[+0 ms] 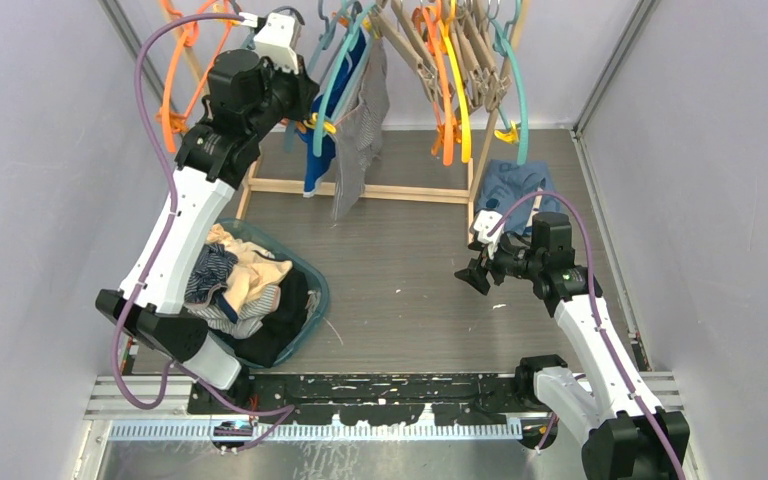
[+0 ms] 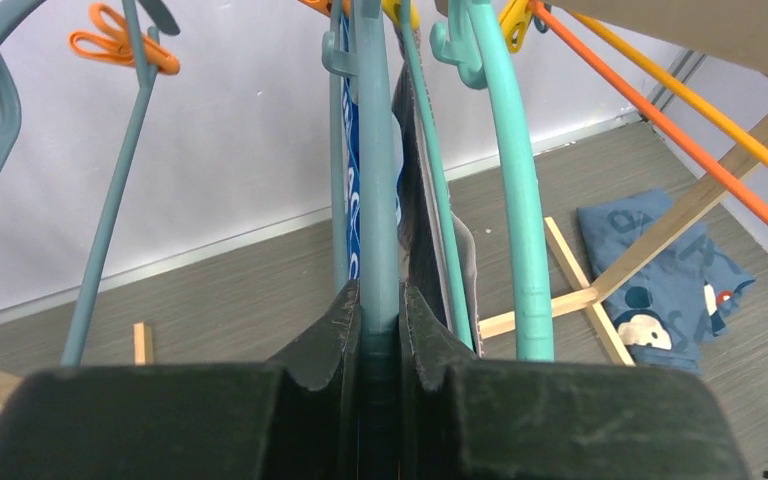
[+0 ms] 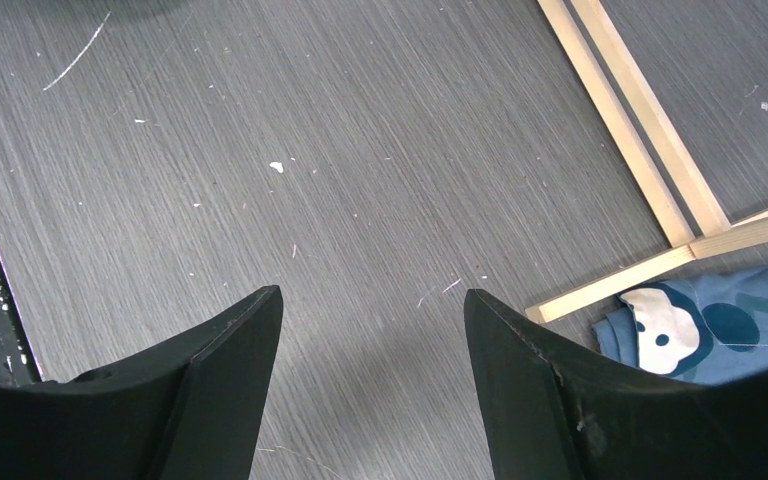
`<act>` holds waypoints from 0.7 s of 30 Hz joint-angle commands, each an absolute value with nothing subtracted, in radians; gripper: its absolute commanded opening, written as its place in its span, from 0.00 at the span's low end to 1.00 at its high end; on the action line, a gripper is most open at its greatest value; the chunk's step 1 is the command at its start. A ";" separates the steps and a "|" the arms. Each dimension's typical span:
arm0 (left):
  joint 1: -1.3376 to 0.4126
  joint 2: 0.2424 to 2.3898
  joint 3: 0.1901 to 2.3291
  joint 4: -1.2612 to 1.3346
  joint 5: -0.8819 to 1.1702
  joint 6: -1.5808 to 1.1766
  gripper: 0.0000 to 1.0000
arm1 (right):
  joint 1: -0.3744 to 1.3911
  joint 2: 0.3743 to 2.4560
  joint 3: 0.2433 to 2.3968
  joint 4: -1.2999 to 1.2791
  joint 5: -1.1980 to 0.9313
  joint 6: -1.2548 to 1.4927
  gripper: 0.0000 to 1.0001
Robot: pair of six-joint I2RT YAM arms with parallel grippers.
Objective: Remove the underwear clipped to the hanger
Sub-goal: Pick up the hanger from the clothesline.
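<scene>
L pincer (image 2: 380, 300) clamps teal hanger (image 2: 375, 180), blue underwear (image 2: 351, 190) print (illegible)

Grey wood-grain table (image 1: 400, 260), marked with pale flecks, possibly scratches. Standing on it are the wooden rack base (image 1: 360, 188) at the far side and a blue basket (image 1: 318, 290) at near left. A blue cartoon-face garment (image 1: 510, 185) lies crumpled just beside the rack's right foot.

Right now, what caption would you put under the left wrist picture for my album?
Left gripper pinching a teal hanger next to clipped underwear.
</scene>
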State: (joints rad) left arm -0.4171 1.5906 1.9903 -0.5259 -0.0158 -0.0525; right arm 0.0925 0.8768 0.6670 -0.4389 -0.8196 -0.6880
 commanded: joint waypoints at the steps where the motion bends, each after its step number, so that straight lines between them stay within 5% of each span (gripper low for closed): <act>1: -0.417 1.492 1.911 -0.338 -0.035 0.002 0.00 | 0.099 0.863 0.662 -0.415 -0.822 -0.706 0.73; 21: -0.402 1.394 1.726 -0.096 -0.104 -0.077 0.00 | 0.101 0.857 0.659 -0.417 -0.826 -0.712 0.73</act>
